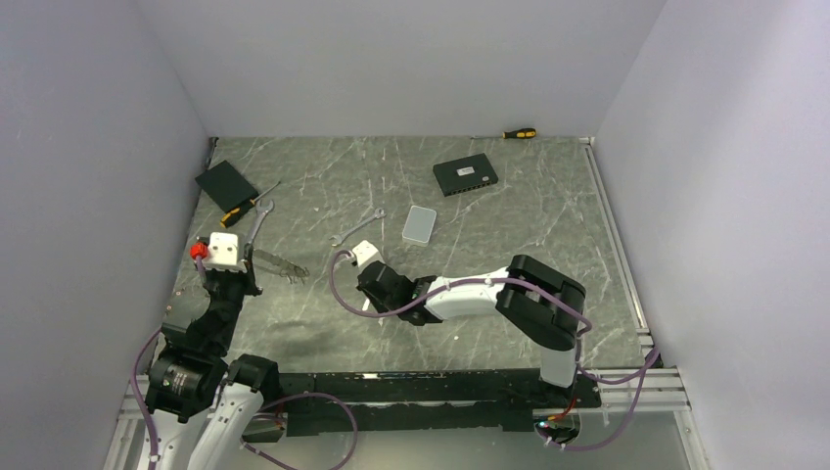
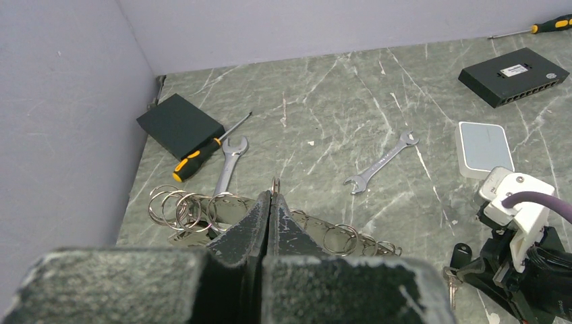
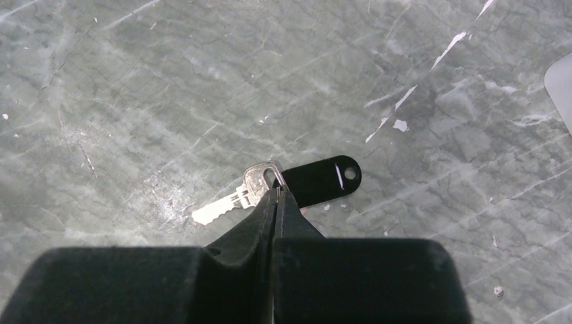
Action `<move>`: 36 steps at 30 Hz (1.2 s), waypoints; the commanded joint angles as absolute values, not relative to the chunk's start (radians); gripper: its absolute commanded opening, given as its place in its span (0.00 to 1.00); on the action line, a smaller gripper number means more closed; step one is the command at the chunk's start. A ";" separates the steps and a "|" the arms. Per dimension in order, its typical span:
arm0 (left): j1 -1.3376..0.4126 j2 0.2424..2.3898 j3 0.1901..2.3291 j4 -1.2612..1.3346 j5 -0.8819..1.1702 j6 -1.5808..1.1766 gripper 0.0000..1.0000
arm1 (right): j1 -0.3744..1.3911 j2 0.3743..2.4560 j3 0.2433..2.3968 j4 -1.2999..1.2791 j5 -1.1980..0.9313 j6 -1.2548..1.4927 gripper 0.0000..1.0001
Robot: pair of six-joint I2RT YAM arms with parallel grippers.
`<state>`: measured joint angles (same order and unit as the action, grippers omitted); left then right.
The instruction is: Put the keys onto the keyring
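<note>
The left pincer (image 2: 272, 196) is shut on nothing, clear of the keyring (image 2: 185, 206), which lies on the table (image 3: 135, 81) left of the small wrench (image 1: 357, 227). The right pincer (image 3: 276, 192) is closed on the key (image 3: 226, 202) with its black tag (image 3: 324, 179), nearer than that wrench

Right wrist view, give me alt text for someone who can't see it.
The right gripper, shut, pinches the head end of a silver key that lies on a grey-green marbled table. A black oval tag attached to the key lies just to its right, and the corner of a pale device shows at the right edge.
</note>
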<state>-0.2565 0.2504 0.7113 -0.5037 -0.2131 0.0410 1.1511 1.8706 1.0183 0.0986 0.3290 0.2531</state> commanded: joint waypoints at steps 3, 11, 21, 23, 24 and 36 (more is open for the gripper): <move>-0.252 0.242 0.723 -0.429 -0.197 0.045 0.00 | 1.155 1.782 0.971 0.142 0.349 0.196 0.00; -0.252 0.237 0.724 -0.429 -0.188 0.043 0.00 | 1.149 1.581 0.835 0.259 0.317 0.074 0.00; -0.252 0.247 0.707 -0.380 0.059 0.064 0.00 | 1.140 1.253 0.571 0.525 0.025 -0.198 0.00; -0.252 0.257 0.702 -0.361 0.179 0.071 0.00 | 1.140 1.188 0.518 0.573 -0.044 -0.257 0.00; -0.252 0.264 0.700 -0.351 0.239 0.074 0.00 | 1.140 1.160 0.490 0.583 -0.089 -0.287 0.00; -0.252 0.482 0.687 -0.195 1.021 0.014 0.00 | 1.140 0.857 0.421 0.489 -0.390 -0.415 0.00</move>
<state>-0.2565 0.4137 0.6842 -0.3412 0.6785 0.0563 1.1397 0.9176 0.3988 0.4980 -0.2771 -0.3725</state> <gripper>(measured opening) 0.009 0.015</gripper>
